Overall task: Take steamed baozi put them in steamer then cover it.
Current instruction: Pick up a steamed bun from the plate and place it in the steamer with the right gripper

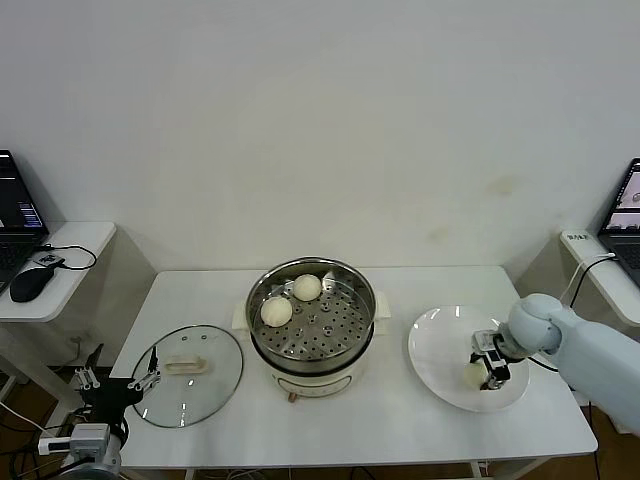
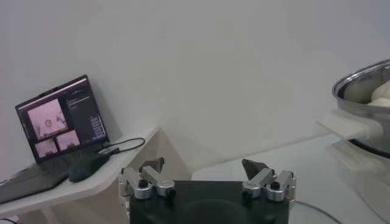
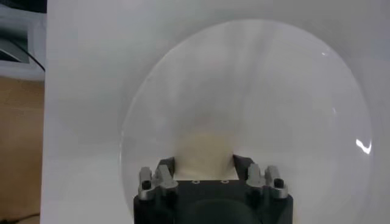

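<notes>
Right now, stage: you are at the pick-up of a third bun, judging by two already in the pot.
Right pincer: your right gripper [image 1: 487, 374] is down on the flat white plate [image 1: 440, 335], its fingers closing on either side of a small round cream-white dough bun [image 1: 474, 375]; the right wrist view shows the bun [image 3: 204, 153] sitting between the two fingers.
Left pincer: your left gripper [image 1: 118, 385] waits raised at the table's near left corner, jaws standing wide with nothing between them [image 2: 204, 176].
Steamer: the round shiny stainless-steel pot with a perforated tray on a cream-white base [image 1: 312, 325] stands well to the left of your right pincer, in the middle of the table.
Buns in place: two more buns [image 1: 277, 311] [image 1: 307, 287] lie on the tray, at its far-left part.
Fourth bun: you cannot see one on the plate.
Cover: the round clear glass lid with a cream-white bar handle [image 1: 188, 373] lies flat just beside your left pincer.
Handling: expect the bun to be light, soft and easily dented, perhaps a little tacky.
Hold: keep to its widest middle and squeeze only enough to lift.
Risk: a hard pinch may mark the dough.
</notes>
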Motion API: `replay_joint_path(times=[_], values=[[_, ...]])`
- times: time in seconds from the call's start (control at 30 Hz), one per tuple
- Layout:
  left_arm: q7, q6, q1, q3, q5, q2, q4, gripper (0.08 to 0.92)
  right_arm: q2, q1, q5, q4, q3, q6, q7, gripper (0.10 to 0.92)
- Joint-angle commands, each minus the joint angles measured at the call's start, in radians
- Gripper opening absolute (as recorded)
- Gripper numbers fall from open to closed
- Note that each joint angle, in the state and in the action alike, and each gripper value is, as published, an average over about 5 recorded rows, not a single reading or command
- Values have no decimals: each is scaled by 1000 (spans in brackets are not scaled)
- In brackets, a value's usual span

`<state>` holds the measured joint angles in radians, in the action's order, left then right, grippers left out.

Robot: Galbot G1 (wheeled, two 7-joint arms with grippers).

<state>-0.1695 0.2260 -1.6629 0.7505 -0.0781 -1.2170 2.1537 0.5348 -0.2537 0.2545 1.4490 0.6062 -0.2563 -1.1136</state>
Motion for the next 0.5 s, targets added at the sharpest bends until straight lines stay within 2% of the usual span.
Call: replay_joint_path(times=[0.03,0.27,0.5], values=[[0,0,1,0,0,1,2,823,-29,100,-43,40,33,-5,-20,535],[1,2,6,2,-5,10,10,823,-17,438,-188,50,172,-8,-40,537],[1,3,5,3,-10,14,19,823,124,791,-335,41,388,-7,-44,543]])
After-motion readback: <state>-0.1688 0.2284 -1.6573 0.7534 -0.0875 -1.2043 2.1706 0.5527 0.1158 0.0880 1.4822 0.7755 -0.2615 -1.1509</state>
